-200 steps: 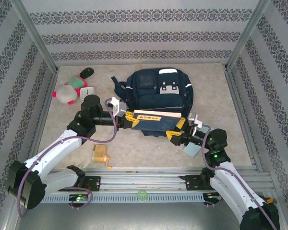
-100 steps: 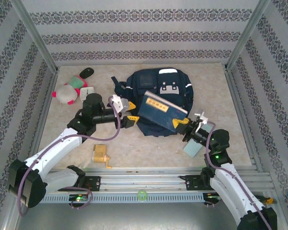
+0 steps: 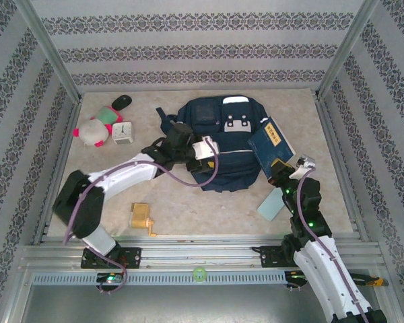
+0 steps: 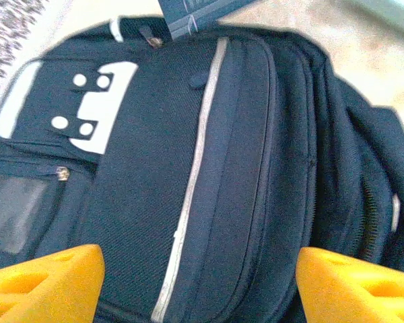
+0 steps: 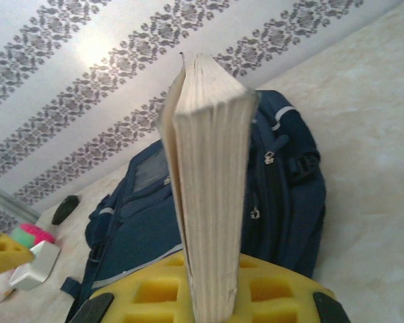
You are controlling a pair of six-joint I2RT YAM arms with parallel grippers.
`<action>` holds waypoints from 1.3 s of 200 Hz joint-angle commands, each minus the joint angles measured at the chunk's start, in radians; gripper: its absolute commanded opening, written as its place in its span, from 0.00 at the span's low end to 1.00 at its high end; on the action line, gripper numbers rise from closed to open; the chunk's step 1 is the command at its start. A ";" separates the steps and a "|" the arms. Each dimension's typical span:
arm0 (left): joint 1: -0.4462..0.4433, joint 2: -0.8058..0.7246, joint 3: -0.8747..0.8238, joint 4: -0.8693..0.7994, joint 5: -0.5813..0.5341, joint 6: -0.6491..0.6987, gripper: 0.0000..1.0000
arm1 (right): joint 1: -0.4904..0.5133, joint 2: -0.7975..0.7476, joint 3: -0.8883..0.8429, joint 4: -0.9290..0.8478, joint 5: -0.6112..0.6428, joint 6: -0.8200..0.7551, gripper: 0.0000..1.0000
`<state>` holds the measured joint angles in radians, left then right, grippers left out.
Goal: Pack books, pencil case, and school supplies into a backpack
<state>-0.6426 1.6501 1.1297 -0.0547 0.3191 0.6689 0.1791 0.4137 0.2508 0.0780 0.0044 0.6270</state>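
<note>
The work surface (image 3: pixel 188 208) is a pale beige, marble-patterned board. Walls (image 3: pixel 188 54) papered in grey floral stripes enclose it on three sides, with aluminium posts (image 3: pixel 47 50) at the corners. A metal rail (image 3: pixel 202 259) runs along the near edge.

The large dark navy fabric backpack (image 3: pixel 222 145) lies flat at the centre of the surface, front pockets and white patches facing up.

The left hand (image 3: pixel 212 151) is over the front of the backpack. In the left wrist view its yellow fingers (image 4: pixel 44 279) stand wide apart, released, with nothing between them but the backpack panel below. Contact with the fabric cannot be determined.

The right hand (image 3: pixel 277 165) is clenched on the lower edge of the small dark navy book with gold lettering (image 3: pixel 268 140). The book is held raised and tilted, just beside the right edge of the backpack. In the right wrist view its page edge stands upright between the yellow fingers (image 5: pixel 155 289).

The pale light-blue flat pencil case (image 3: pixel 271 203) lies on the surface, near right, partly under the right arm.

The yellow-orange boxy pencil sharpener (image 3: pixel 142 218) sits near left, well apart from the backpack.

At far left are a pink-and-white plush toy (image 3: pixel 92 132), a white square clock (image 3: pixel 123 132) and a dark oval object (image 3: pixel 122 101).
</note>
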 commanded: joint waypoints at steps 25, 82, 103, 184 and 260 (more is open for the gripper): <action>-0.014 0.196 0.161 -0.029 0.011 0.092 0.80 | -0.002 -0.014 0.053 -0.026 0.025 0.006 0.00; -0.021 0.300 0.233 -0.045 0.080 0.087 0.86 | -0.001 -0.020 0.049 -0.050 -0.010 0.000 0.00; -0.024 0.332 0.252 -0.050 0.090 0.096 0.89 | -0.001 -0.024 0.044 -0.053 -0.009 0.006 0.00; -0.028 0.329 0.196 0.065 -0.028 0.049 0.21 | -0.001 -0.015 0.067 -0.128 0.014 0.005 0.00; -0.084 0.018 -0.081 -0.005 -0.152 -0.271 0.00 | -0.006 0.073 0.147 -0.093 -0.087 0.030 0.00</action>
<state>-0.7029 1.7576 1.0920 -0.0059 0.2310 0.5602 0.1787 0.4927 0.3393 -0.0727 -0.0353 0.6315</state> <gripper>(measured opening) 0.059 0.059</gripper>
